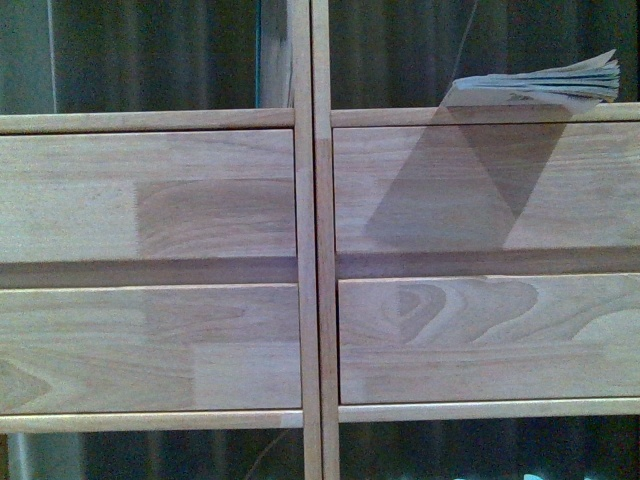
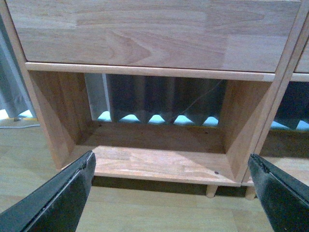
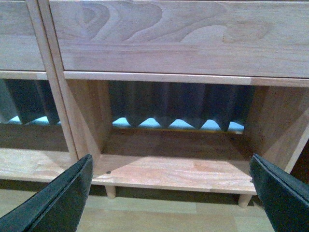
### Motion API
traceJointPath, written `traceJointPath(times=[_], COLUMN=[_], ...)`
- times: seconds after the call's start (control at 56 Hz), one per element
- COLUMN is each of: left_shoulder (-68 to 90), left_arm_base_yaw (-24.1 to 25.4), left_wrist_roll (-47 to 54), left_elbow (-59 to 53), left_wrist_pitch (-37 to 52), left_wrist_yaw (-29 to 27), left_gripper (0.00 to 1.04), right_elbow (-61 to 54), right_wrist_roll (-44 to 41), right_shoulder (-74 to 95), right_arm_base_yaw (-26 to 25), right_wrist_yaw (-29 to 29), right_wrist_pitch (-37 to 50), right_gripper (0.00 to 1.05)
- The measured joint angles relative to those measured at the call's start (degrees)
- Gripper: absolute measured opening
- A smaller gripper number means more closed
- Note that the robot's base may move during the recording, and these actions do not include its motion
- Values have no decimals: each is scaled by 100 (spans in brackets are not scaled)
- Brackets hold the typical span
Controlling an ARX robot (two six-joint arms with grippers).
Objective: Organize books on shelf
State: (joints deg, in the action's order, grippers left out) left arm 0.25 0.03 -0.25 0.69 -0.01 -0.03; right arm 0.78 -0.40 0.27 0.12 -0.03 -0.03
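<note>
Book [image 1: 540,90] lies flat at the front edge of the upper right compartment of the shelf [image 1: 310,250]; print not legible. Left gripper [image 2: 171,158] and right gripper [image 3: 170,159]: jaws spread wide, empty, each facing a bottom compartment backed by a dark curtain [image 2: 159,99]

Book [image 1: 545,88] cover out of sight, shelf [image 1: 308,200] cropped on every side

Our left gripper [image 2: 171,195] holds its two dark fingers [image 2: 63,198] spread wide apart, one at each side of its wrist view, and it is empty. Our right gripper [image 3: 169,195] stands the same way, fingers [image 3: 282,193] splayed wide and holding nothing. Both wrists tilt slightly downward.
</note>
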Motion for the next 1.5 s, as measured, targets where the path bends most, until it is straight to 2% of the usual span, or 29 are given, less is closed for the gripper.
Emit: traceJointPath(times=[0.964, 1.018, 1.054, 1.089, 1.125, 1.161, 1.214, 1.339, 1.5], left_shoulder=[0, 0, 0, 0, 0, 0, 0, 0, 0], left_arm_base_yaw=[0, 0, 2, 0, 0, 0, 0, 0, 0], left_wrist_roll=[2, 0, 2, 2, 2, 2, 2, 2, 2], left_elbow=[0, 0, 0, 0, 0, 0, 0, 0, 0], left_wrist_pitch=[0, 0, 0, 0, 0, 0, 0, 0, 0], left_wrist_yaw=[0, -2, 4, 4, 0, 2, 0, 0, 2], left_gripper=[97, 97, 97, 97, 97, 97, 97, 97, 97], right_elbow=[0, 157, 378, 570, 822, 1097, 1572, 2293, 3082], right_wrist_roll=[26, 203, 498, 824, 1246, 1733, 2592, 3834, 5268], right_shoulder=[0, 219, 605, 1080, 1670, 2190, 2975, 4339, 5751], right_arm_base_yaw=[0, -210, -455, -579, -605, -581, -365, 155, 409], right_wrist_yaw=[0, -702, -1438, -1923, -2262, -2363, -2186, -1799, -1266], right_wrist_pitch=[2, -389, -734, -684, -339, 92, 815, 1897, 2699], right_gripper=[98, 98, 98, 98, 98, 98, 98, 98, 98])
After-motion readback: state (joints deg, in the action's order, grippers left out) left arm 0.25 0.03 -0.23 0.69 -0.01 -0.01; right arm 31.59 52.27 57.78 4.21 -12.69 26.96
